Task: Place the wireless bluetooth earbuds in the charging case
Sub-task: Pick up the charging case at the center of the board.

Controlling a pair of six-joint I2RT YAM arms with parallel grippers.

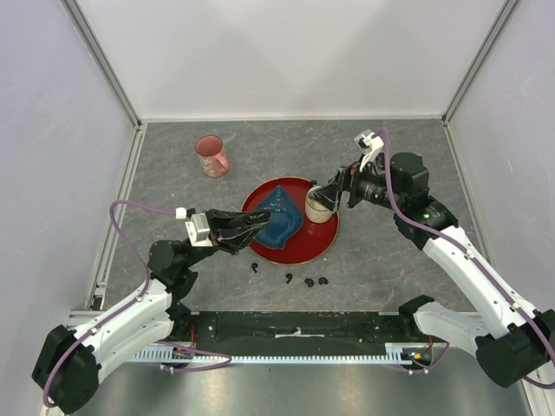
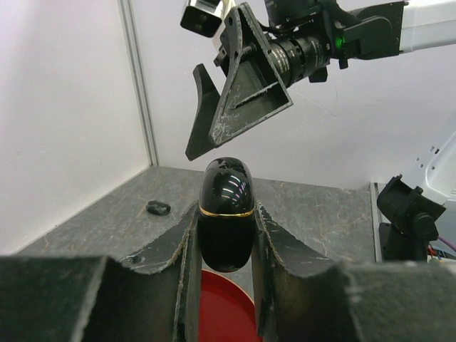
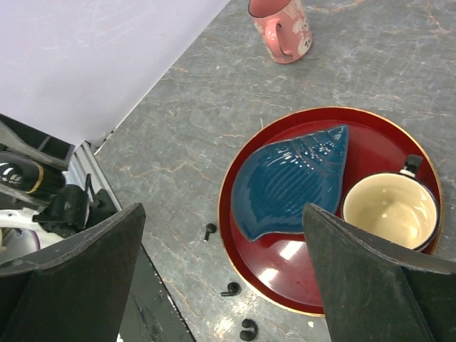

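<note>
Grey table (image 1: 390,260) has tiny, probably slick earbuds (image 1: 310,282) just beside the tray (image 1: 316,247), so pinch them gently across the body; left gripper (image 2: 226,235) clamps the case (image 2: 226,189), right gripper (image 1: 328,198) gapes.

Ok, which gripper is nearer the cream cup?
Right. The right gripper hangs open over the cream cup; the left gripper, holding the charging case, is over the blue dish.

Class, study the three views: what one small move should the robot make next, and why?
Probably move the open right end effector across to the upper half of the charging case, to lift its lid. The left end effector grips the case and its gold seam looks shut; the right one hovers over the red tray, apart from it; the earbuds lie on the table.
</note>
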